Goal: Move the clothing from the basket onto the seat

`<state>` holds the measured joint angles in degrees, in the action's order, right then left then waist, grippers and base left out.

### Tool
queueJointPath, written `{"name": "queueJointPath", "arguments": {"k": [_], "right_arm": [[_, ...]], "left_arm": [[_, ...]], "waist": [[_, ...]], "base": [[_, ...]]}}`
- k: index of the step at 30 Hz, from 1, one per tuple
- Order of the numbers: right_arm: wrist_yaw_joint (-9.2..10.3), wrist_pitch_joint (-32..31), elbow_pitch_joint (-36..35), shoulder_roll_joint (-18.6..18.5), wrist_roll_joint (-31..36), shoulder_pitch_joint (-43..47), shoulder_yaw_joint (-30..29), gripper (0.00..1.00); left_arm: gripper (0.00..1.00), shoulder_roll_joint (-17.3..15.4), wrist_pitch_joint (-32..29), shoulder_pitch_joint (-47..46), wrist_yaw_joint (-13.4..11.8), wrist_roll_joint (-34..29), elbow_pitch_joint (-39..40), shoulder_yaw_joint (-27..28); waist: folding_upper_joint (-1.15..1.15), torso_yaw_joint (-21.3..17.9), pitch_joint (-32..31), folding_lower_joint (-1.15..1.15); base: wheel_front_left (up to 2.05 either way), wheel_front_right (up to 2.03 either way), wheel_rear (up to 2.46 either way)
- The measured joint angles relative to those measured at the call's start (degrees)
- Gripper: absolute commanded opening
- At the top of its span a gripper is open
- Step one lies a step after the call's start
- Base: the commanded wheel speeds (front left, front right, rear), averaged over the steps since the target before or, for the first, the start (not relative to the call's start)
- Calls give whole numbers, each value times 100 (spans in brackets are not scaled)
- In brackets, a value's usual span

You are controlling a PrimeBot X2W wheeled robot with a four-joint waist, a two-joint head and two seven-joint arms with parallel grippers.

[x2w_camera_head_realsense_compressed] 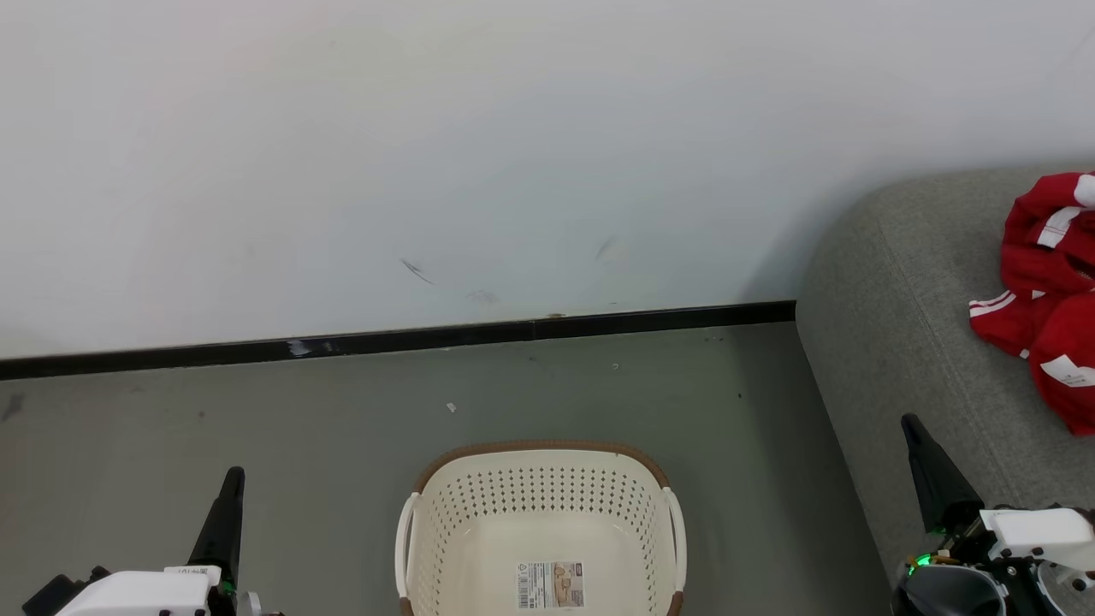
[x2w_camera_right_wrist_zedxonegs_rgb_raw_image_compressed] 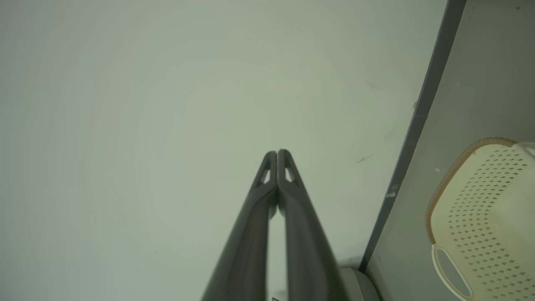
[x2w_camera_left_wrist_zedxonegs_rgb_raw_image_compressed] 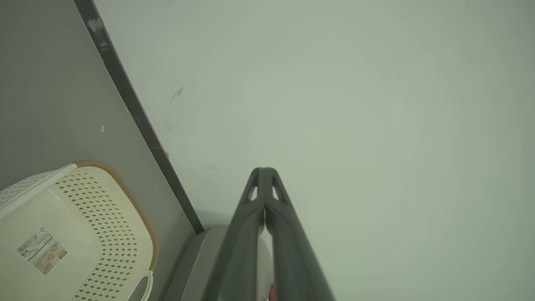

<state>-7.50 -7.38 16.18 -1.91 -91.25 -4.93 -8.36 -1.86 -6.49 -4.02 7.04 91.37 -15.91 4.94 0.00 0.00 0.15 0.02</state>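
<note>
Red sportswear with white stripes, the clothing point(x2w_camera_head_realsense_compressed: 1048, 291), lies crumpled on the grey fabric seat point(x2w_camera_head_realsense_compressed: 890, 342) at the right edge of the head view, well apart from the basket point(x2w_camera_head_realsense_compressed: 539, 492). The cream-white basket stands on the grey floor point(x2w_camera_head_realsense_compressed: 257, 411) just left of the sofa's rounded arm, its brown woven-look rim toward the wall point(x2w_camera_head_realsense_compressed: 513, 128) and a printed label point(x2w_camera_head_realsense_compressed: 550, 584) on its inner floor. White handles flank its perforated sides.

The left gripper point(x2w_camera_head_realsense_compressed: 233, 479) rises at the lower left, to the left of the basket and above the floor. Its two dark fingers are pressed together tip to tip, as the left wrist view shows plainly. The right gripper point(x2w_camera_head_realsense_compressed: 912, 425) rises at the lower right in front of the seat's arm, its fingers likewise closed against each other — tips meeting, with a thin slit lower down in the right wrist view. Both point toward the pale wall, where a black skirting strip point(x2w_camera_head_realsense_compressed: 411, 338) meets the floor and a few dark scuffs mark the paint.
</note>
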Motion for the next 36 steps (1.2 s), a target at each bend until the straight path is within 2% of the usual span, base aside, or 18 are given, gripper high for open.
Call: {"name": "queueJointPath", "arguments": {"k": [36], "right_arm": [[0,38,-33,-1,-1,2,24,0]], "left_arm": [[0,0,0,0,0,1,8,-2]], "waist": [[0,0,1,-1]], "base": [[0,0,0]]}}
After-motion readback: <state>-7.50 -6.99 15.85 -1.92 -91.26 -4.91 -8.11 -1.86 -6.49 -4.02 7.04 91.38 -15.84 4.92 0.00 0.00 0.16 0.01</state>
